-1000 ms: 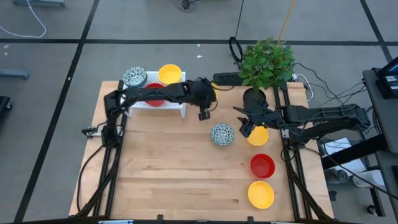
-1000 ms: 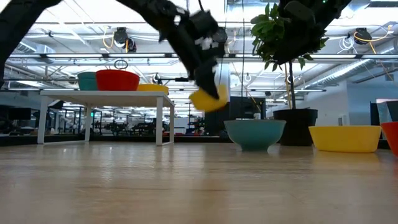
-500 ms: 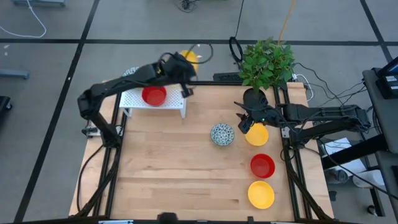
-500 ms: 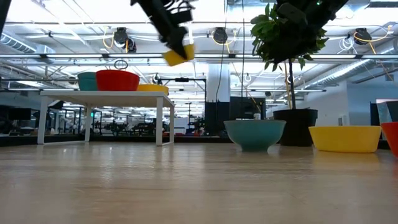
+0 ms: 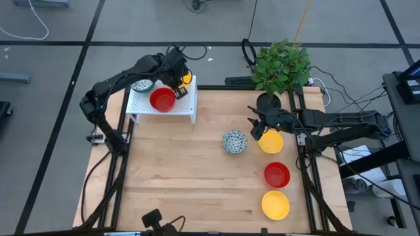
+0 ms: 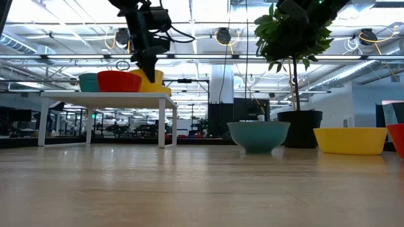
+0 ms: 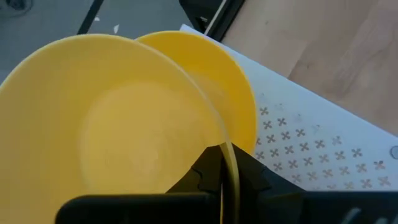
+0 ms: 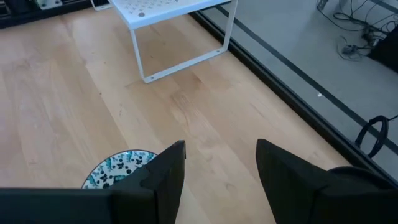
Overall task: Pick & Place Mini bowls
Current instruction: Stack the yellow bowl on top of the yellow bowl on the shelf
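My left gripper (image 5: 178,84) is over the far right part of the white rack (image 5: 187,113), shut on a yellow mini bowl (image 7: 112,124). A second yellow bowl (image 7: 239,93) sits on the rack right behind it. A red bowl (image 5: 163,99) and a speckled bowl (image 5: 141,85) also stand on the rack. My right gripper (image 5: 256,129) hangs open between a speckled bowl (image 5: 234,141) and a yellow bowl (image 5: 272,141) on the table, holding nothing. My left gripper has the yellow bowl by its rim (image 7: 227,154), one finger (image 7: 205,177) inside the bowl and one outside. The fingers slant down from above. The bowl is tilted, just over the other yellow bowl on the rack (image 6: 151,79); whether the two bowls touch I cannot tell.
A potted green plant (image 5: 281,65) stands at the table's far right, close to my right arm. A red bowl (image 5: 277,174) and a yellow bowl (image 5: 275,204) lie near the right edge. The middle and near left of the wooden table (image 5: 177,183) are bare.
My left gripper has carried the yellow bowl from above the table's middle toward the far left, first rising, then coming down over the rack beside the red bowl, turning as it went. It stays shut on the bowl.
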Robot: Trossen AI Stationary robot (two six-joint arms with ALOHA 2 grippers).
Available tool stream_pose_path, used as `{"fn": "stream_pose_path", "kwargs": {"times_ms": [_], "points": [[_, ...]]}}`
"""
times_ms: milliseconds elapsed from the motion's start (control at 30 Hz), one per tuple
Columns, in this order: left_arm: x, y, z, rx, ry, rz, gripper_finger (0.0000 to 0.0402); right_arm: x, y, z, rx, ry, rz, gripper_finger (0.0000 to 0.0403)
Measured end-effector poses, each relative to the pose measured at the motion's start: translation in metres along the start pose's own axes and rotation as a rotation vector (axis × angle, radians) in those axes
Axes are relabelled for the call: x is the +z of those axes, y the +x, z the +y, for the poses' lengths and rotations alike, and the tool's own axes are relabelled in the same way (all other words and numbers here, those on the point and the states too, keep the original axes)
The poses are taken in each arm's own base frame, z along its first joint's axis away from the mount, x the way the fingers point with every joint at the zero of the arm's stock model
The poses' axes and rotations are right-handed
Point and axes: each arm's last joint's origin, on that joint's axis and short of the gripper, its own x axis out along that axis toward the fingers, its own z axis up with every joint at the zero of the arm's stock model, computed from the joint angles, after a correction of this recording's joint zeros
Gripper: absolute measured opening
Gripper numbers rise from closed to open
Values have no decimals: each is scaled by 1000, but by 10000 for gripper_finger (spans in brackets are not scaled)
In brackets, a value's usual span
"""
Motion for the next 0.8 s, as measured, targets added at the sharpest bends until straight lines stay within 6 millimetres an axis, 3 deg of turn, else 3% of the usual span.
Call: {"fn": "stream_pose_path", "kwargs": {"times_ms": [233, 467, 800], "points": [[1, 0, -2, -48, 43, -12, 7, 0, 0, 0, -2, 0, -1, 187], [7, 0, -6, 62, 170, -44, 7, 0, 0, 0, -2, 0, -1, 187], [13, 37, -18, 14, 184, 50, 7, -5, 5, 1, 1, 20, -9, 187]]}}
